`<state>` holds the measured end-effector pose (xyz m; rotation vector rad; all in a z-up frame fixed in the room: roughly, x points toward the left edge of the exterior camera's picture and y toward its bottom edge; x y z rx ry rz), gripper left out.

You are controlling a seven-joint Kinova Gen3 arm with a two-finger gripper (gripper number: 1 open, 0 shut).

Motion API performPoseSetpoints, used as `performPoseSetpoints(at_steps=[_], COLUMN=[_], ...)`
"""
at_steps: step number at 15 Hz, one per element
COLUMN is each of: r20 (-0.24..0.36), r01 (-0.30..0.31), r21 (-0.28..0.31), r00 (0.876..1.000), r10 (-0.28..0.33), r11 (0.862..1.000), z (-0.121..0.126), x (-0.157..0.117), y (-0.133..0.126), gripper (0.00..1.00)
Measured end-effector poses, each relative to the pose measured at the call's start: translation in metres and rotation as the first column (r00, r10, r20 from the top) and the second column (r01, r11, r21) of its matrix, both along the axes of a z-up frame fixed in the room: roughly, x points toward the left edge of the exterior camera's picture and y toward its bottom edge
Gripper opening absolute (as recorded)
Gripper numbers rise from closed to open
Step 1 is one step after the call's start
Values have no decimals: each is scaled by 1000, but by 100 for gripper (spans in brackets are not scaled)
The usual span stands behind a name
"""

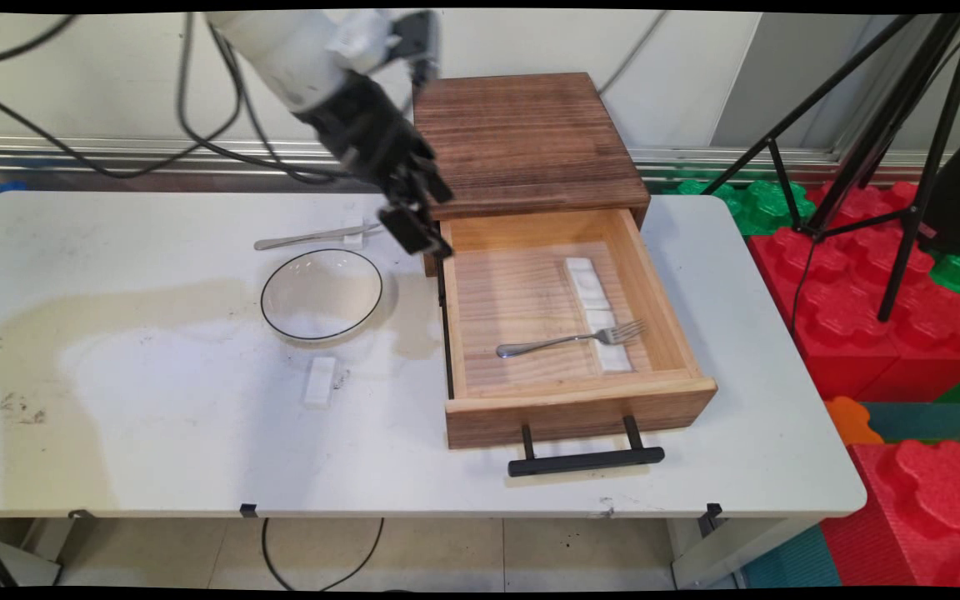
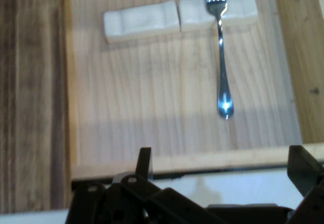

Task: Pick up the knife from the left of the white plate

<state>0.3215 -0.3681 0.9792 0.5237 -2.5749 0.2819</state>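
Main view: fork (image 1: 573, 338) lies crosswise in drawer (image 1: 663, 308), tines right.

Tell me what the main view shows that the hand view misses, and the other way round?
Only the main view shows the white bowl, the utensil behind it, the small white block on the table, the drawer's black handle and the tripod. Both views show the end effector open, its fingers wide apart above the drawer's side wall. Both show the open drawer, the fork and the white blocks under its tines.
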Motion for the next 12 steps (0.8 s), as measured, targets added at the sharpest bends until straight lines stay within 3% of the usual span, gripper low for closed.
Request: performPoseSetpoints(at_steps=[6,12], r20=[47,128], r01=[-71,-182], r21=[4,-8], r00=[996,975], r10=[70,181], r11=[997,983], z=[20,23], x=[72,136], y=[12,0], gripper=[100,100])
